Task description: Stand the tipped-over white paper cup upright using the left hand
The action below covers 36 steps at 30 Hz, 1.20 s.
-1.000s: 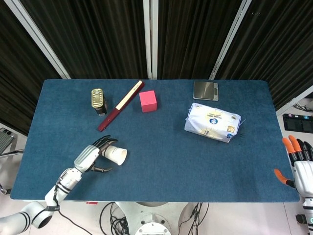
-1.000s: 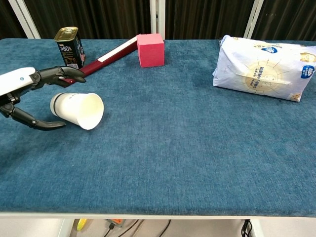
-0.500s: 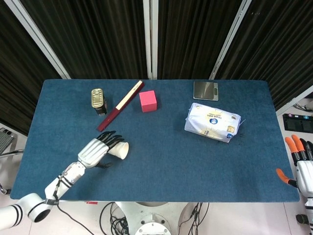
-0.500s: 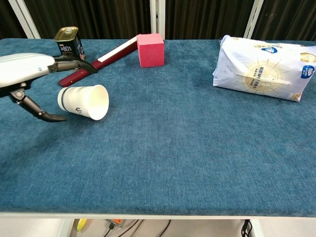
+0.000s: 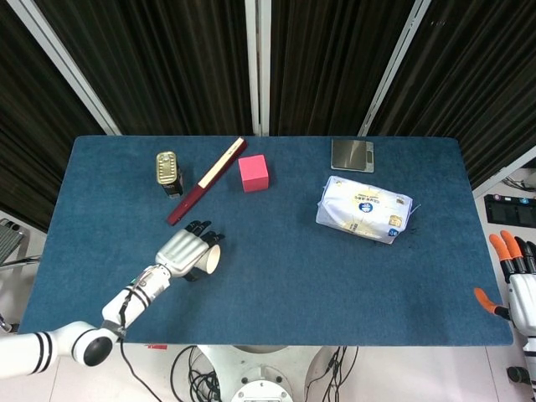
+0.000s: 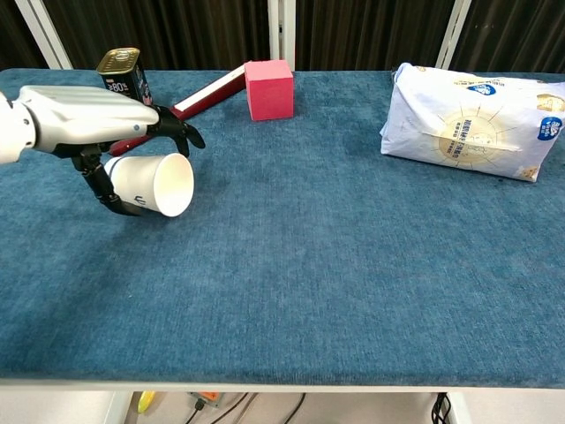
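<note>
Since the earlier frames the left hand (image 6: 84,124) has slid forward over the paper cup (image 6: 154,183), so that its palm now covers the cup from above where before the fingers only bracketed it; the cup has crept a little toward the middle of the table (image 5: 276,268) and lies on its side at the lower left of the head view, mouth facing right; the cup is not yet upright. Risk, as I judge it: the cup is light and round, so a squeeze from above alone could roll it away or crush the thin wall into an oval; lifting before the thumb is properly seated could let it swing out and drop; tilting it the wrong way would set it down on its mouth. In the chest view the dark fingers (image 6: 173,129) reach over the upper rim, loosely curled and spread, while the thumb hooks under the closed end at the lower left; they appear to touch the cup, but whether the grip is firm I cannot tell. Far at the lower right edge of the head view, the right hand (image 5: 517,285) hangs off the table with fingers apart, holding nothing.
</note>
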Motion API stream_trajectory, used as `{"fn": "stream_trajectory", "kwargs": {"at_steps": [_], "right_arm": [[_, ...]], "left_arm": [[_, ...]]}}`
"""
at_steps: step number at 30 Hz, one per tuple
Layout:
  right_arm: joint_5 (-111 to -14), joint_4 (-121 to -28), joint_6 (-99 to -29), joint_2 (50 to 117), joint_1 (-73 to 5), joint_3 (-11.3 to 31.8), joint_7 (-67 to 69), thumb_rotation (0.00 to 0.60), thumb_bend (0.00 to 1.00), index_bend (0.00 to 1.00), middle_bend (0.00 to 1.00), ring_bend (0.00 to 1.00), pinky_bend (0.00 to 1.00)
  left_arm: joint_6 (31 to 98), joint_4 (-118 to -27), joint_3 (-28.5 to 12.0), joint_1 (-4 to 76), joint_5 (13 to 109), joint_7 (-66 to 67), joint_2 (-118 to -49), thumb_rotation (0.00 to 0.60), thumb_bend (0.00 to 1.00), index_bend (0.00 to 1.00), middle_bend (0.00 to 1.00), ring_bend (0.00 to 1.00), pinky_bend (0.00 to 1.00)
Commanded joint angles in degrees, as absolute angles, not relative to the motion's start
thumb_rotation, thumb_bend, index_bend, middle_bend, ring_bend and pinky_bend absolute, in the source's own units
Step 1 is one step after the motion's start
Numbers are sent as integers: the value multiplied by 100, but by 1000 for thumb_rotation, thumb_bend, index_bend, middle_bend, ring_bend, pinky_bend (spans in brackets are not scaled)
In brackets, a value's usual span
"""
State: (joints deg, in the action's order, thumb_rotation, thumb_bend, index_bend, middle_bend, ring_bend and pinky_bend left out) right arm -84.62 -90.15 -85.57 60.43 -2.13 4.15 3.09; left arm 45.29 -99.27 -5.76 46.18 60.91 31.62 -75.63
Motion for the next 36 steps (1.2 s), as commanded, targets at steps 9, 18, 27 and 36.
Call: {"fn": "stream_trajectory", "kwargs": {"at_steps": [9,18,27,36], "right_arm": [[-8466,-8971,-8468,6071,-252,395,369,600,176,0,0,0,0],[-8391,-8950,-8403,6066,-274,414,369,600,176,0,0,0,0],[-8387,-8944,-8389,6075,-295,430,418,600,176,0,0,0,0],[-8389,-8949,-8301,6064,-334,411,441,600,176,0,0,0,0]], "left_arm": [[4655,-10093,-363,4916,5720,3562,-7566,600,173,190,224,0,108],[4825,-10004,-281,5031,5656,3663,-7689,600,177,298,312,6,110],[5308,-10017,-521,4722,6090,2603,-7808,600,187,329,378,69,114],[6023,-9384,-820,3773,7049,-870,-7968,600,187,336,397,87,121]]}}
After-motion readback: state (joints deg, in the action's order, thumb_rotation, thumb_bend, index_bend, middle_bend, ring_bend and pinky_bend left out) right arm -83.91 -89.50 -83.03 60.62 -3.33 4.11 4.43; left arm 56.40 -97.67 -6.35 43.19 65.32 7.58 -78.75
